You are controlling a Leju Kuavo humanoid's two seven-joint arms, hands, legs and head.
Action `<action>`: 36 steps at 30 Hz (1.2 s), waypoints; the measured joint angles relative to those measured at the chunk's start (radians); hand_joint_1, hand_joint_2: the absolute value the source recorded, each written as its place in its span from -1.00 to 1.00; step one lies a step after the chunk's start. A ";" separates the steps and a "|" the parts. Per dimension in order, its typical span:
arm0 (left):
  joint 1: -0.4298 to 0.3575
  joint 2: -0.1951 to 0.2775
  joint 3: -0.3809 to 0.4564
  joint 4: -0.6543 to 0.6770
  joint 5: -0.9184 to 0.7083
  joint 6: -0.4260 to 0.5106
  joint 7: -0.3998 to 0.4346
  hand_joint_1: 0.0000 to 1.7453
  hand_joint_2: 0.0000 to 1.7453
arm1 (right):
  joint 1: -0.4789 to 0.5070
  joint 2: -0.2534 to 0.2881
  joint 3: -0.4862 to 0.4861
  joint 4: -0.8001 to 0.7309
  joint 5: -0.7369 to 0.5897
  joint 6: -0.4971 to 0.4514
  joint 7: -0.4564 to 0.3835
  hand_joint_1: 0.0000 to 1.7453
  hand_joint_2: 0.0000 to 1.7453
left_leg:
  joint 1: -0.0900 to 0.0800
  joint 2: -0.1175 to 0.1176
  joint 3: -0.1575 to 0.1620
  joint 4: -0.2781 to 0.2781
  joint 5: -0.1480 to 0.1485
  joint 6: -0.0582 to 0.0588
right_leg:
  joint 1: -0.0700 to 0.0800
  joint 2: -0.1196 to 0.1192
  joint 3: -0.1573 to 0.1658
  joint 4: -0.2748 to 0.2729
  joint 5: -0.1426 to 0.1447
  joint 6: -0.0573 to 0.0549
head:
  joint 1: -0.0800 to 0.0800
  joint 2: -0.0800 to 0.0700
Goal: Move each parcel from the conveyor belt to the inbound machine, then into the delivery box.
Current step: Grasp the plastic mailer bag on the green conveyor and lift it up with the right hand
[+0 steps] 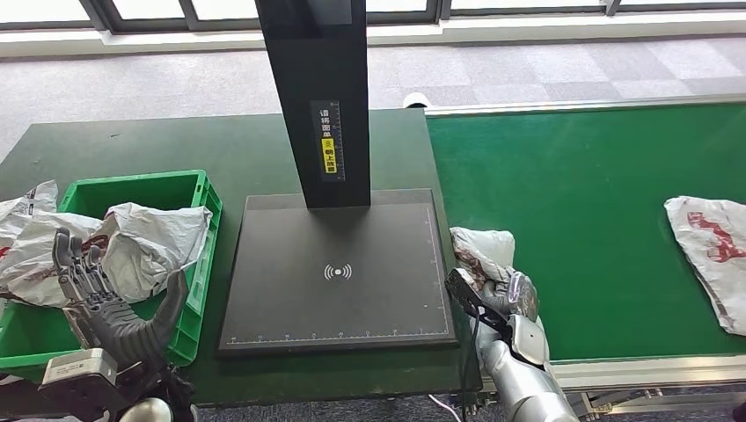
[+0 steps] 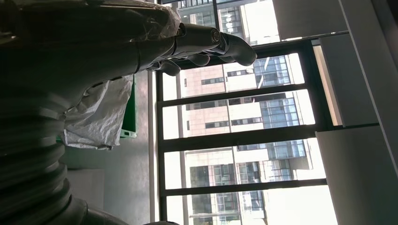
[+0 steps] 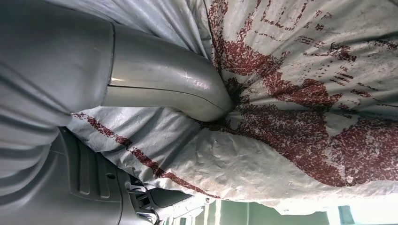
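A crumpled white parcel with red print (image 1: 482,251) lies at the near left end of the green conveyor belt (image 1: 598,193). My right hand (image 1: 497,294) grips its near side. In the right wrist view the thumb (image 3: 178,86) presses deep into the parcel (image 3: 300,108). A second white and red parcel (image 1: 713,251) lies farther right on the belt. The black inbound machine (image 1: 334,272) with its scan pad sits in the middle. The green delivery box (image 1: 198,189) at the left holds several white parcels (image 1: 149,242). My left hand (image 1: 110,308) hovers open above the box's near edge, fingers spread.
The machine's black post (image 1: 317,97) rises behind the pad. One parcel (image 1: 22,211) hangs over the box's left rim. The dark green table (image 1: 220,145) carries the box and machine. Grey carpet and windows lie beyond.
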 joint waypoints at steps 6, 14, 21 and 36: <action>0.000 0.000 0.000 0.000 0.000 0.000 0.000 -1.00 1.00 | -0.002 0.000 0.000 0.003 0.000 0.000 0.000 1.00 1.00 | 0.000 0.000 0.000 0.000 0.000 0.000 | 0.000 0.000 0.000 0.000 0.000 0.000 | 0.000 0.000; 0.000 0.000 0.000 0.000 0.000 0.000 0.000 -1.00 1.00 | -0.003 0.000 0.000 0.006 -0.002 0.000 0.000 1.00 1.00 | 0.000 0.000 0.000 0.000 0.000 0.000 | 0.000 0.000 0.000 0.000 0.000 0.000 | 0.000 0.000; 0.000 0.000 0.000 0.000 0.000 0.000 0.000 -1.00 1.00 | -0.003 0.000 0.000 0.007 -0.003 0.000 0.000 1.00 1.00 | 0.000 0.000 0.000 0.000 0.000 0.000 | 0.000 0.000 0.000 0.000 0.000 0.000 | 0.000 0.000; 0.005 0.002 -0.012 -0.002 -0.005 0.047 0.000 -1.00 1.00 | 0.301 0.127 0.031 -0.853 -0.768 -0.304 -0.672 1.00 1.00 | -0.003 -0.021 -0.022 0.001 0.007 0.000 | -0.004 -0.019 -0.017 0.004 -0.002 0.001 | 0.000 0.000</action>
